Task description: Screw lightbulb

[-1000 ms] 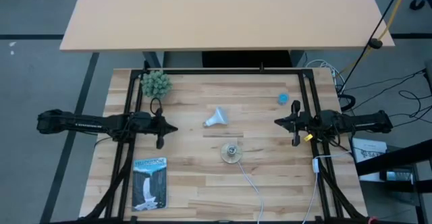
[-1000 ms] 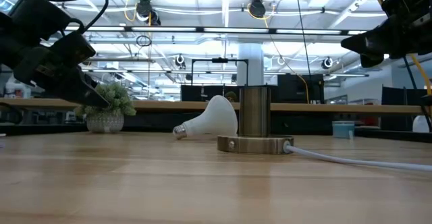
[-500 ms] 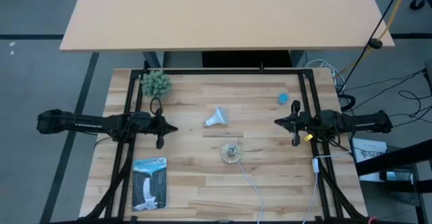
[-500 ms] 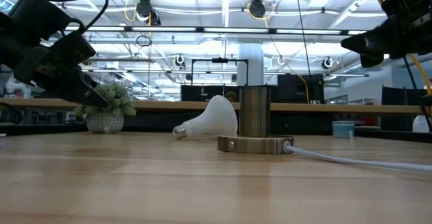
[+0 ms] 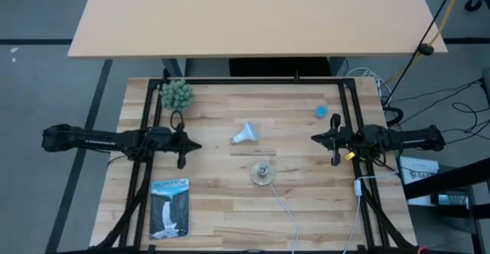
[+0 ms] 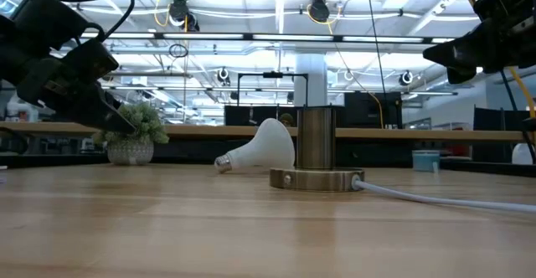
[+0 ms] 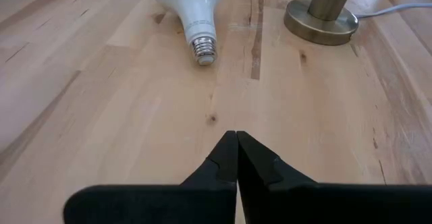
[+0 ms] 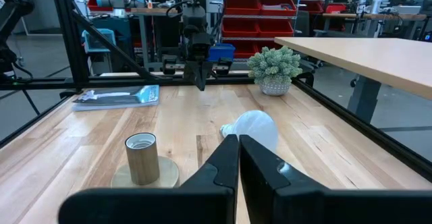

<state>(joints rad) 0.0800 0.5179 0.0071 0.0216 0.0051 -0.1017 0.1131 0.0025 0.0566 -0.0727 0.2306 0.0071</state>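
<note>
Nothing started yet, by the look of it. The lightbulb [image 5: 244, 134] lies on its side on the table [image 5: 230, 208], untouched, roughly midway between the two arms. Its grey screw base points toward the left gripper [image 7: 236, 158], straight ahead of those jaws and well apart. From the right gripper [image 8: 237, 158] the white dome is ahead and nearer.

Both jaws pressed fully together, holding nothing. Left gripper sits at the table's left edge, right gripper at the right edge, both raised off the wood and aimed inward at each other.

The socket [image 5: 262, 173], a brass tube on a round base with a white cord [image 5: 285, 208], stands upright and empty just beside the bulb, on the near side of it as the low view shows.

Left to do, I'd judge: everything. Open jaws, pick bulb up, turn it base-down, seat it in the socket, twist in. Socket base looks loose on the table, so the other arm may need to hold it.

Potted plant [image 5: 177, 95], small blue object [image 5: 321, 112] and a booklet [image 5: 169, 206] are well clear.
</note>
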